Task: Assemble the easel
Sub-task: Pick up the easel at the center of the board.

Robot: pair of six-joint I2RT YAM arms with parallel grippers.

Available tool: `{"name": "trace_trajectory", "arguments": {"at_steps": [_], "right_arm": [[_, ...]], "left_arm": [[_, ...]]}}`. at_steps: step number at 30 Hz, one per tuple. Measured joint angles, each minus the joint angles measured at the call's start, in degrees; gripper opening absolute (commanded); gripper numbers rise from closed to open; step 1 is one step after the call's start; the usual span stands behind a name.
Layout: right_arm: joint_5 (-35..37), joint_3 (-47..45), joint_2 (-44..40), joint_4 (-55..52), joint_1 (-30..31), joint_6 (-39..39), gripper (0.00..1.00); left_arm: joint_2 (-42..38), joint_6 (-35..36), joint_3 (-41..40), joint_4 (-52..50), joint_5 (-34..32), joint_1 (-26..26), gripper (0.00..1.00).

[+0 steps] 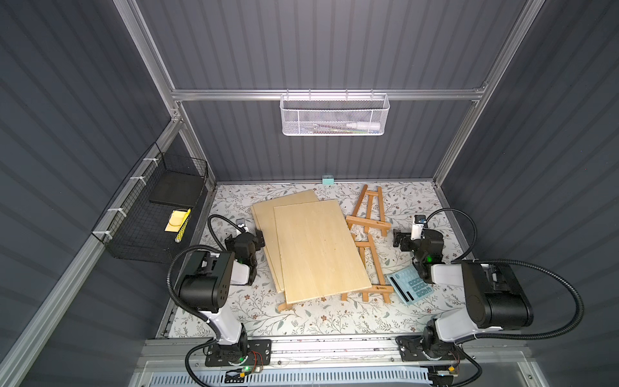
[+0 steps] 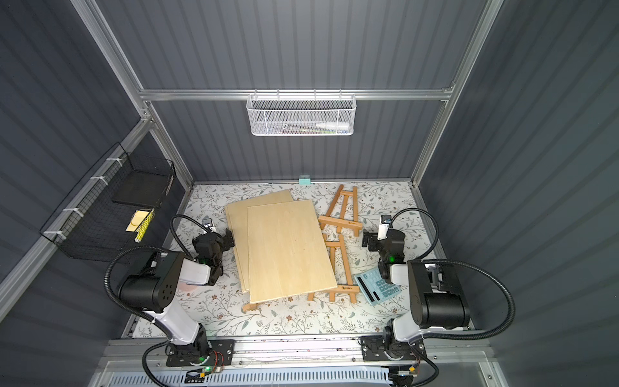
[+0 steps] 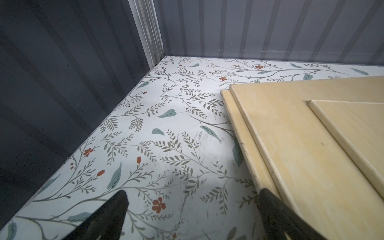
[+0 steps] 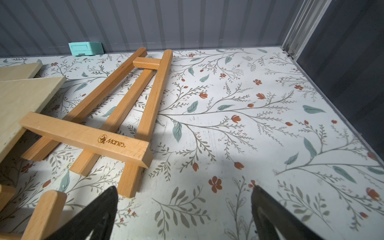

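**Easel flat, jaws apart**

You see the easel (image 1: 368, 211), smooth tan square-edged wooden bars, lying flat just right of the pale plywood boards (image 1: 315, 248); long axis front-to-back, apex toward the back wall. Left gripper (image 3: 192, 195), right gripper (image 4: 185, 190): parted, empty.

The left arm (image 1: 204, 284) and the right arm (image 1: 495, 295) are folded at the elbows, wrists angled down toward the far edge of the table (image 1: 318, 321). The left gripper (image 3: 193, 194) and the right gripper (image 4: 184, 189) are held spread wide, with nothing gripped.
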Motion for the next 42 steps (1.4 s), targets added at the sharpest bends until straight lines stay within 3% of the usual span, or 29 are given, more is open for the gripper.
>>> {"name": "trace_trajectory", "arguments": {"at_steps": [4,6,8,10,13,16,22,28,35,42], "right_arm": [[0.0,0.5,-0.3,-1.5,0.0,0.0,0.99],[-0.2,4.3,-2.6,-11.9,0.0,0.2,0.99],[-0.2,13.8,-4.3,-25.7,0.0,1.0,0.99],[1.0,21.4,-6.2,-32.2,0.8,2.3,0.99],[3.2,25.7,-11.7,-38.6,2.8,6.6,0.99],[5.3,31.0,-11.8,-47.6,3.6,11.9,0.99],[7.8,47.8,3.1,-66.0,3.9,17.5,0.98],[7.7,60.5,18.3,-76.7,4.9,20.8,0.76],[7.1,73.4,33.4,-83.8,7.0,21.2,0.69],[8.5,82.0,41.6,-89.0,9.8,21.1,0.55]], "left_arm": [[-0.6,0.0,0.2,-1.1,0.1,0.0,1.00],[-3.0,0.3,1.9,-7.6,0.3,0.0,1.00],[-6.3,0.1,7.4,-18.8,0.2,-0.1,1.00],[-9.4,-0.5,13.6,-26.8,-1.1,-0.7,1.00],[-13.9,-3.3,21.4,-35.5,-5.5,-2.8,1.00],[-15.5,-8.6,29.0,-45.7,-7.9,-6.3,1.00],[-7.5,-21.7,42.1,-63.4,-5.2,-16.6,1.00],[1.7,-32.8,43.5,-70.7,2.6,-23.1,0.99],[5.7,-36.0,47.9,-76.2,5.0,-24.9,0.99],[5.7,-36.7,49.3,-78.0,4.7,-25.6,0.99]]}}
